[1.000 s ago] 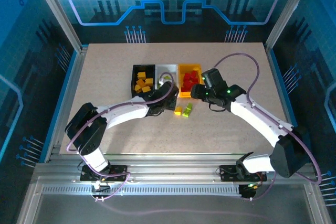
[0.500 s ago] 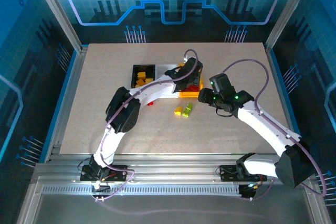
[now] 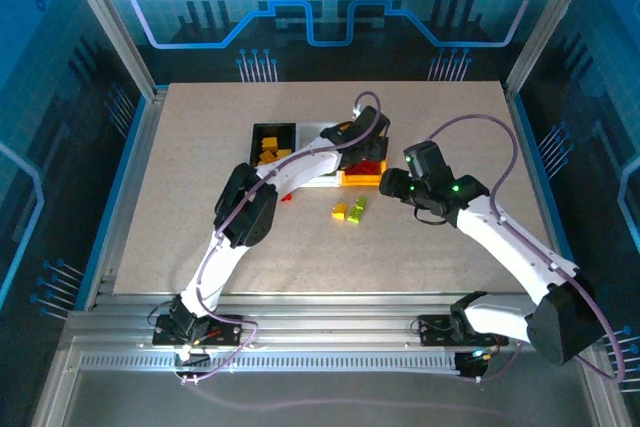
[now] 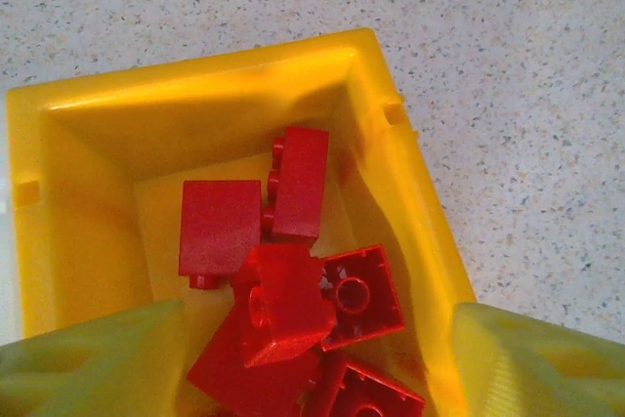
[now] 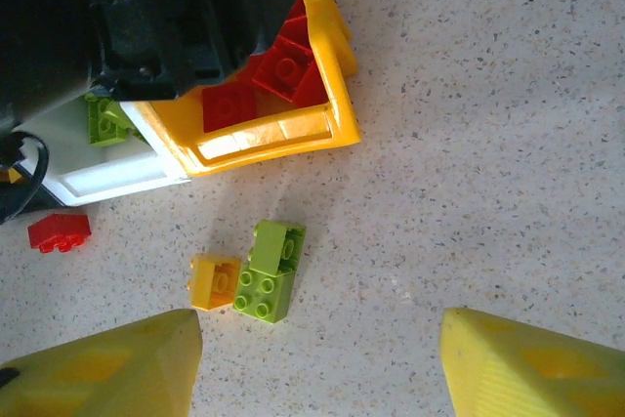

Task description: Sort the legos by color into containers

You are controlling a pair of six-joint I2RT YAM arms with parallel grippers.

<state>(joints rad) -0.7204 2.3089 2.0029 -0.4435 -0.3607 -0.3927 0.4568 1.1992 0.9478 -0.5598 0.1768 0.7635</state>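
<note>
My left gripper point(image 3: 366, 143) hangs open over the yellow-orange bin point(image 4: 195, 75), its pale fingers point(image 4: 88, 358) either side of several red legos point(image 4: 220, 227). One red brick point(image 4: 285, 308) lies tilted on top of that pile, free of the fingers. My right gripper point(image 5: 317, 368) is open above bare table, just near of two lime green bricks point(image 5: 269, 271) and an orange-yellow brick point(image 5: 213, 280). A lone red brick point(image 5: 59, 231) lies in front of the black bin; the white bin point(image 5: 117, 173) holds a green brick point(image 5: 105, 116). The black bin point(image 3: 270, 147) holds orange-yellow bricks.
The three bins stand side by side at mid-table, and my left arm point(image 3: 300, 165) stretches across the white one. The left gripper's black body point(image 5: 176, 17) looms over the bins in the right wrist view. Metal frame rails point(image 3: 130, 177) border the table.
My left arm has swung from the table in front of the bins to above the yellow-orange bin, and its jaws have opened. The right gripper has drifted slightly right.
</note>
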